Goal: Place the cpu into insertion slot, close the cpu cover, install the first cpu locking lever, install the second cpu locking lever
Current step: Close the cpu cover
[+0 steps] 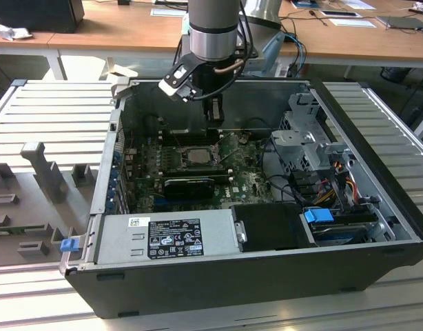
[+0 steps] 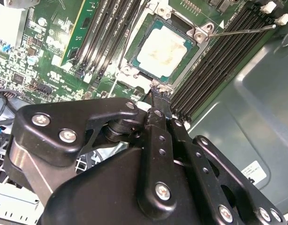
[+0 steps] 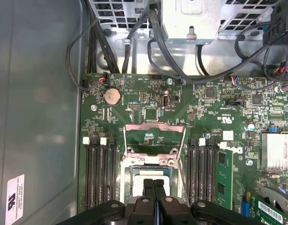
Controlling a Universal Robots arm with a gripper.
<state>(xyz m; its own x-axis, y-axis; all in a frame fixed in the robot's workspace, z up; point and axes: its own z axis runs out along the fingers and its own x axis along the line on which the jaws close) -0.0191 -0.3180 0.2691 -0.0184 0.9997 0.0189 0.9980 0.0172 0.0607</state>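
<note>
Nearest in the exterior view, a ribbed aluminium table (image 1: 53,110) carries an open black computer case (image 1: 266,283), with a boxy grey power supply (image 1: 163,234) along its front wall. Behind that lies the green circuit board (image 1: 253,183), where the cpu (image 1: 195,154), a small flat square, sits in its socket. The arm (image 1: 213,27), a smooth grey cylinder, comes straight down into the case, its black fingers (image 1: 213,114) pointing at the board near the socket. In both wrist views the fingers (image 3: 148,190) (image 2: 159,101) are pressed together with nothing between them, their tips close above the socket's edge. The second wrist view shows the cpu's (image 2: 165,49) pale top with an off-white smear, and a thin wire lever (image 2: 242,31) lying out across the black memory slots. The first wrist view shows the cpu cover (image 3: 153,126), a thin metal frame with a square opening, standing open beyond the cpu (image 3: 151,174).
</note>
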